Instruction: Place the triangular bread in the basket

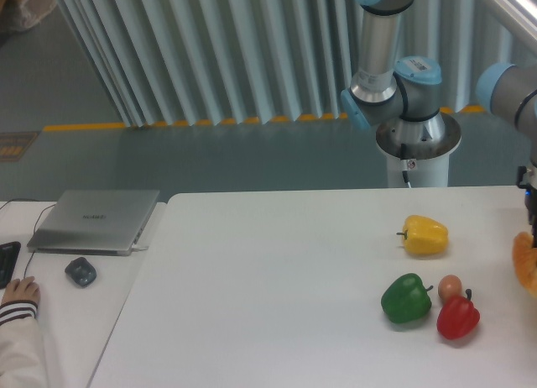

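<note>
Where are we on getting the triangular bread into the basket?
Pickup looks done: the golden-orange triangular bread is off the white table, at the frame's right edge below the arm, away from the yellow, green and red bell peppers. The gripper is out of frame. No basket is visible, so placing remains.

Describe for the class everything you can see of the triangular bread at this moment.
Only a sliver of the triangular bread shows, at the far right edge of the camera view, cut off by the frame. The visible part is golden-orange with a rounded outline and a slightly rough, baked-looking surface. It sits level with the yellow bell pepper and well to that pepper's right, apart from all the vegetables. A dark part of the arm's end comes down onto it from above; the gripper itself is out of frame, so the grip cannot be seen.
</note>
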